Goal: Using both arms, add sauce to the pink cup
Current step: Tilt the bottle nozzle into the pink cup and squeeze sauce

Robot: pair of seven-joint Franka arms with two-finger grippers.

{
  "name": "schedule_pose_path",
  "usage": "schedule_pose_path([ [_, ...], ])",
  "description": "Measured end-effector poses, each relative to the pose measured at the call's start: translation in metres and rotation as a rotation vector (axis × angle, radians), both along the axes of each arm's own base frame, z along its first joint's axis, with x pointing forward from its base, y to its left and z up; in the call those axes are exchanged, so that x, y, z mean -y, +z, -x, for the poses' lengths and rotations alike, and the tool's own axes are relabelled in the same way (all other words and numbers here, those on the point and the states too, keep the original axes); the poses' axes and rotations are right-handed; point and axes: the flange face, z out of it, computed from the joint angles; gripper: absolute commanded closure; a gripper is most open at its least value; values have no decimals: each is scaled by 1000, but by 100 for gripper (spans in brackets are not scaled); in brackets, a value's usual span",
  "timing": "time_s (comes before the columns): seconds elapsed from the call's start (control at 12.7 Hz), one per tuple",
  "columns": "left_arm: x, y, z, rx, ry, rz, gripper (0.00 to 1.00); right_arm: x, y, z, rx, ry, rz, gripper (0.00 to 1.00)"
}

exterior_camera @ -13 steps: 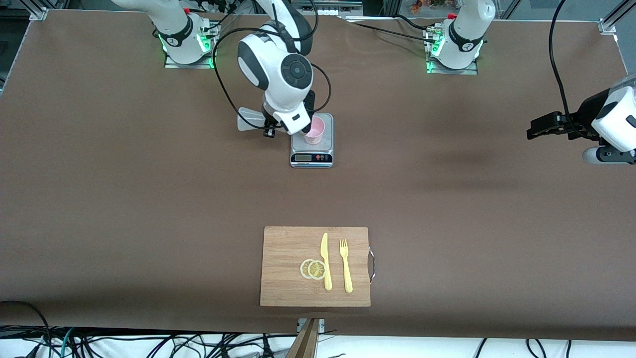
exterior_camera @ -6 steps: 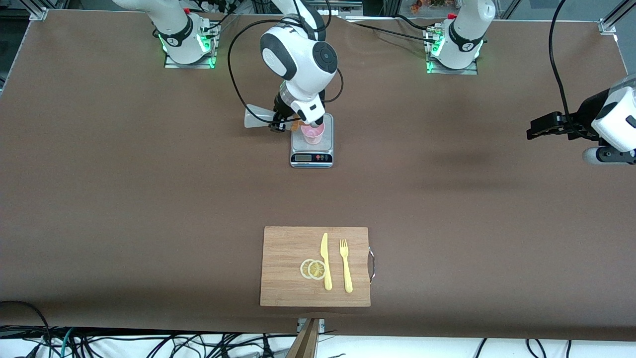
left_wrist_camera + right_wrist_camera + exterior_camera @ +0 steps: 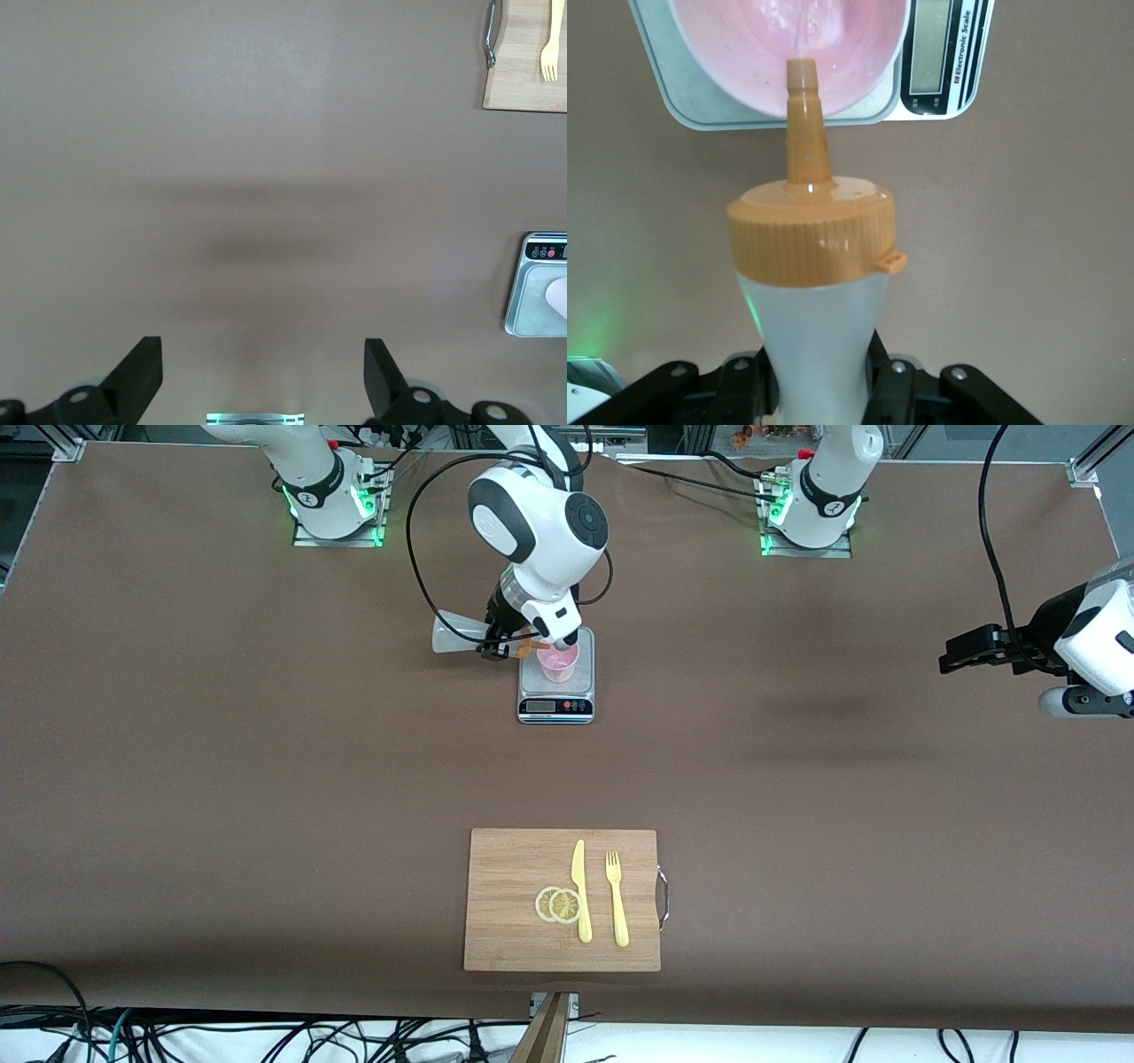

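Right gripper (image 3: 507, 640): clamped on the sauce (image 3: 462, 634), fingers pinching the waist of the squeeze bottle just under its cap; the wrist view shows the whitish body (image 3: 815, 341) squeezed between the black fingers (image 3: 747, 385). Held in the air over the table beside the scale, at the scale's edge toward the right arm's end.

Right arm (image 3: 539, 518): reaches from its base down toward the scale, wrist bent so the bottle lies nearly level, tilted nozzle-down.

Sauce: orange ribbed cap (image 3: 811, 232) with a tapered nozzle; nozzle tip (image 3: 802, 71) sits over the mouth of the pink cup (image 3: 788, 49). Bottle base points away from the cup, toward the right arm's end of the table.

Pink cup (image 3: 558, 662): upright on the plate of the scale (image 3: 555, 707). Interior shows pink with a few small droplets or bubbles; whether sauce lies in it cannot be told.

Scale: silver plate, dark display facing the front camera, mid-table.

Left gripper (image 3: 261, 376): fingers spread wide, holding nothing, over bare table at the left arm's end; this arm waits.

Cutting board (image 3: 563, 899): wooden, nearer the front camera than the scale. On it: two lemon slices (image 3: 558, 904) overlapping, a yellow knife (image 3: 580, 889) just beside them, a yellow fork (image 3: 617, 897) beside the knife.
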Motion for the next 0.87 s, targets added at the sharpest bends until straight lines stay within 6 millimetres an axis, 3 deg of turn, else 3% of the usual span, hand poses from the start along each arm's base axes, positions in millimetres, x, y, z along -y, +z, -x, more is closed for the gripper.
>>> schedule_pose_path([
  [0.87,0,-1,0,-2,0,0,0,1,0,0,6,5,9,80],
])
